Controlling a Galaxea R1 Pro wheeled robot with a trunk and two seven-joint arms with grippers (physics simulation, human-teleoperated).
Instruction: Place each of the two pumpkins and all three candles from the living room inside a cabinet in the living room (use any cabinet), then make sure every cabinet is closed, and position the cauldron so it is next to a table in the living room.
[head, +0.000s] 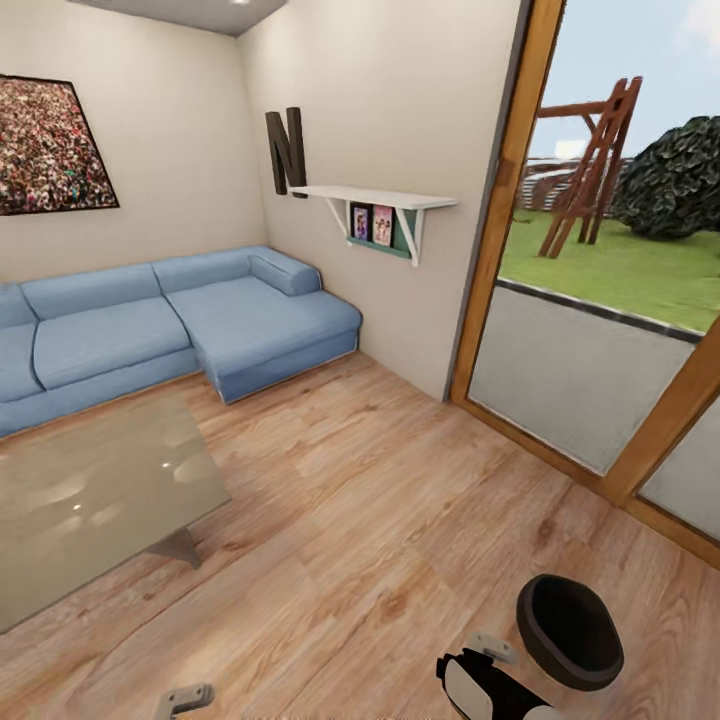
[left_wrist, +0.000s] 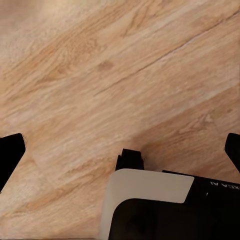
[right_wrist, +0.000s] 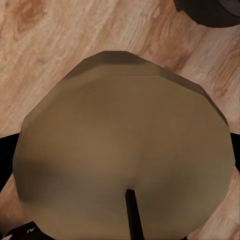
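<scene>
Candle (right_wrist: 125, 145) sits right up against the right wrist camera: tan, faceted top, dark wick toward the camera side. Right gripper (right_wrist: 120, 155) has a dark finger showing at each flank of the candle, so the jaws look clamped on it. Wood floor (right_wrist: 45, 45) below, with a dark curved edge of the cauldron (right_wrist: 210, 10) at the corner of that view.

Left gripper (left_wrist: 120, 150): jaws wide apart, black fingertips (left_wrist: 10, 155) at opposite edges of the wrist view, nothing between them, plank floor underneath. A white and black robot part shows at the near edge.

Head view: cauldron (head: 570, 632) stands upright on the floor at lower right, mouth up, just beside the right arm. Glass tabletop (head: 90, 500) is at the left, well apart from the cauldron, bare floor between. Blue corner sofa (head: 180, 320) is behind the table along the walls. White wall shelf (head: 375, 197) holds small framed pictures, with a wood-framed glass door (head: 590, 330) to its right.
</scene>
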